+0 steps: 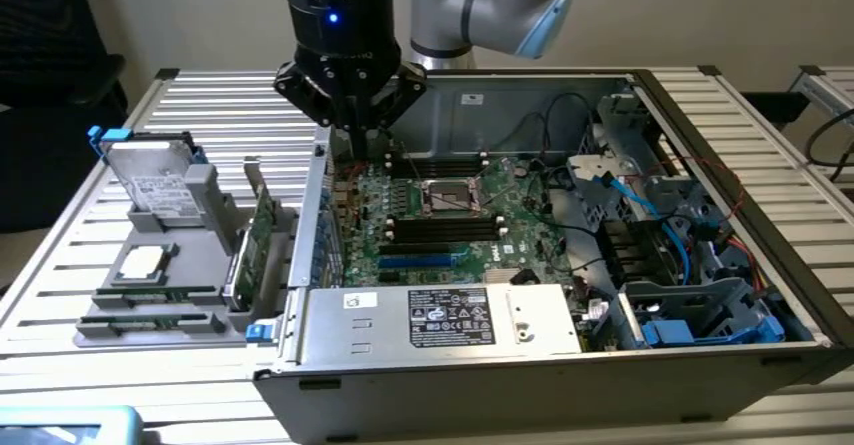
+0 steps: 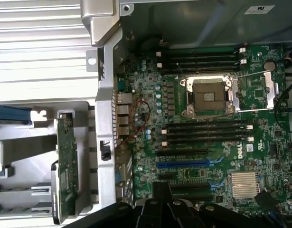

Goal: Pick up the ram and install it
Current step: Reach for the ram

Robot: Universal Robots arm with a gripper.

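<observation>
Right, exterior view first. Claw (image 1: 358, 148) is pressed together with nothing in it, hanging over the rear corner of the board (image 1: 441, 215) inside the case (image 1: 534, 385). Ram (image 1: 158, 292) sits on edge in the gray holder (image 1: 100, 337) on the surface (image 1: 214, 95), at the exterior view's left and well apart from the claw. So I judge the pick-up not yet done.

To do it well, I'd want the fingers spread before they reach the stick. Come straight down, square to its long edge, and pinch mid-length so it doesn't tip.

Edges to mind:
- The case side wall (image 1: 318, 235) stands between the board and the holder.
- The card (image 1: 260, 230) stands upright just beside that wall.
- The drive (image 1: 158, 180) stands tall at the holder's far end.

There is open room above the holder. Cables (image 1: 614, 195) crowd the exterior view's right.

Wrist view: claw (image 2: 165, 202) shows dark and closed, over the board (image 2: 150, 95) near the side wall (image 2: 105, 137). Socket (image 2: 208, 96) has black slots (image 2: 207, 130) on both sides; none is filled. Card (image 2: 65, 156) stands beyond the wall, close to it, so that side is tight.
</observation>
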